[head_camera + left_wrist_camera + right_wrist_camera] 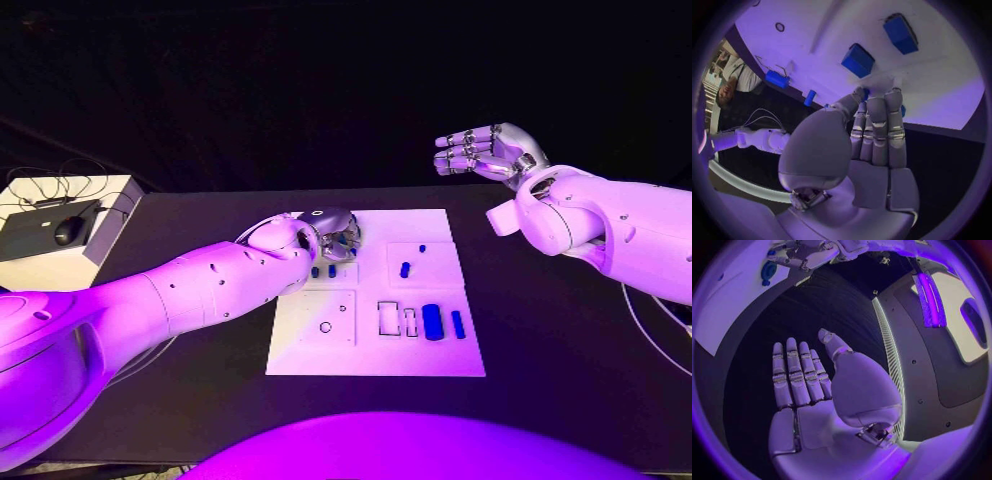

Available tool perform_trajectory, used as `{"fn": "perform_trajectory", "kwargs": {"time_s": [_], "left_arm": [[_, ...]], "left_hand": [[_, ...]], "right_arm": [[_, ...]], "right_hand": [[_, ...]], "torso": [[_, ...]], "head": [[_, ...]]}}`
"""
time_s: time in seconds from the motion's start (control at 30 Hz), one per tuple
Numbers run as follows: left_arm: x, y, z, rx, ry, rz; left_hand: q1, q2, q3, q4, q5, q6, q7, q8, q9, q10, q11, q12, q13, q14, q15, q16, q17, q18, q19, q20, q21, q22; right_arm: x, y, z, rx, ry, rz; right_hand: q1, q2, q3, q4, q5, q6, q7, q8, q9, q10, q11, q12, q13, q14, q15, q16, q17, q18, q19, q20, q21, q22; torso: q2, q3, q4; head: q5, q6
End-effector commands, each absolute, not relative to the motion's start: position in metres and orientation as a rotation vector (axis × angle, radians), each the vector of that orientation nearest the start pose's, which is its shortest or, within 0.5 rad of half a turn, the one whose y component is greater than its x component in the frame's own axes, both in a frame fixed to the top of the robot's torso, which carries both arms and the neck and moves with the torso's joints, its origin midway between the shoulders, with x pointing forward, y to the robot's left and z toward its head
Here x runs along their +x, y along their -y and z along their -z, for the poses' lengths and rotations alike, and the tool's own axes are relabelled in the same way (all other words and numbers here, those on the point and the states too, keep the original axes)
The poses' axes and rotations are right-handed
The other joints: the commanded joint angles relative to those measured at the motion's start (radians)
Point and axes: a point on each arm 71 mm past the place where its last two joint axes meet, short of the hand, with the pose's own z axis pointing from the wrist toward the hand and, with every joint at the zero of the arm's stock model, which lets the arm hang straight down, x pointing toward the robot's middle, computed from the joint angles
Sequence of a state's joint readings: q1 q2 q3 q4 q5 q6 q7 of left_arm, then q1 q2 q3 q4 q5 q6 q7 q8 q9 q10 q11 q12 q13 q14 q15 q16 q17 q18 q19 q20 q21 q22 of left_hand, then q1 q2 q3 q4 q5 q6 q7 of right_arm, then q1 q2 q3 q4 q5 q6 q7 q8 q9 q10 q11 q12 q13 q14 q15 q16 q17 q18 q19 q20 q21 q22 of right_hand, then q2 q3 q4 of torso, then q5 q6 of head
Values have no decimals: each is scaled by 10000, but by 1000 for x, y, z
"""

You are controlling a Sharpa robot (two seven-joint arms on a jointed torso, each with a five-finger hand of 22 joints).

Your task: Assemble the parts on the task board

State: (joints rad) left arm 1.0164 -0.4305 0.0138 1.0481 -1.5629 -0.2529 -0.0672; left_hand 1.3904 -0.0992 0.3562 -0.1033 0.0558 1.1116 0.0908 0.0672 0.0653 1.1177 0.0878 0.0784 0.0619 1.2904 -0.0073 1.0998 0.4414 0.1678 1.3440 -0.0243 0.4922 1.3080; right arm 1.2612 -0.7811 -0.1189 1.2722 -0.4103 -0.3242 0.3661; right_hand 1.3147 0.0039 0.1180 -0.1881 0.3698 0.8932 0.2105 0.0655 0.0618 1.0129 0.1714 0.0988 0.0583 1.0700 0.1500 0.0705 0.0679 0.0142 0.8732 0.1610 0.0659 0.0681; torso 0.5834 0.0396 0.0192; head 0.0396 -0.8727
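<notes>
The white task board [433,355] lies in the middle of the black table. My left hand [329,232] hangs over its far left corner, fingers pointing down at the board [817,30]. In the left wrist view the thumb and fingertips [879,100] close together on a small blue part [866,92], mostly hidden behind them. Two blue blocks [857,60] [901,32] stand just beyond the fingertips. More blue parts [433,321] [405,268] lie on the board's right half. My right hand [490,152] is raised beyond the board's far right, four fingers [795,375] side by side and slightly curled, holding nothing.
A white box [101,190] with a black device and a mouse sits at the table's left edge, with cables beside it. Empty rectangular slots [388,318] and a small black ring [325,327] mark the board's near half.
</notes>
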Motion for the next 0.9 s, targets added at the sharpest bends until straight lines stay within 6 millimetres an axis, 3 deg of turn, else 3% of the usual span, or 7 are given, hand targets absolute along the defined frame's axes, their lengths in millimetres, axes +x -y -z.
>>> {"fn": "perform_trajectory", "kwargs": {"time_s": [0.03,0.37,0.9], "left_arm": [[517,-118,294,2123,-18246,5944],[516,-118,295,2128,-18415,6157],[515,-118,295,1930,-18573,6421]], "left_hand": [[-109,0,77,-11,-47,81,18,-51,-15,140,8,-51,-7,11,53,42,-13,53,3,62,77,234],[-103,207,113,-80,-50,452,-14,-49,-10,791,-173,-61,-1,65,-53,69,-16,-76,56,-30,422,309],[-184,221,136,-180,-46,346,47,-53,-16,835,-146,-144,-4,98,-39,40,-36,-153,31,-61,575,313]], "right_arm": [[532,248,182,6573,-14871,-12216],[532,247,182,6567,-14882,-12233],[532,247,182,6564,-14889,-12243]], "right_hand": [[-86,-11,41,-3,68,16,-7,-31,-1,-20,-27,5,7,7,-11,-29,-13,52,-26,-41,19,-14],[-86,-11,41,-3,68,16,-7,-31,-1,-20,-27,5,7,7,-11,-29,-13,52,-26,-41,19,-14],[-85,-21,79,3,70,66,-13,-29,1,-3,-32,6,7,14,-14,-26,-12,52,-23,-45,20,-14]], "torso": [[1,-3,15],[-1,-6,14],[4,-5,9]], "head": [[-8,1],[15,1],[31,1]]}}
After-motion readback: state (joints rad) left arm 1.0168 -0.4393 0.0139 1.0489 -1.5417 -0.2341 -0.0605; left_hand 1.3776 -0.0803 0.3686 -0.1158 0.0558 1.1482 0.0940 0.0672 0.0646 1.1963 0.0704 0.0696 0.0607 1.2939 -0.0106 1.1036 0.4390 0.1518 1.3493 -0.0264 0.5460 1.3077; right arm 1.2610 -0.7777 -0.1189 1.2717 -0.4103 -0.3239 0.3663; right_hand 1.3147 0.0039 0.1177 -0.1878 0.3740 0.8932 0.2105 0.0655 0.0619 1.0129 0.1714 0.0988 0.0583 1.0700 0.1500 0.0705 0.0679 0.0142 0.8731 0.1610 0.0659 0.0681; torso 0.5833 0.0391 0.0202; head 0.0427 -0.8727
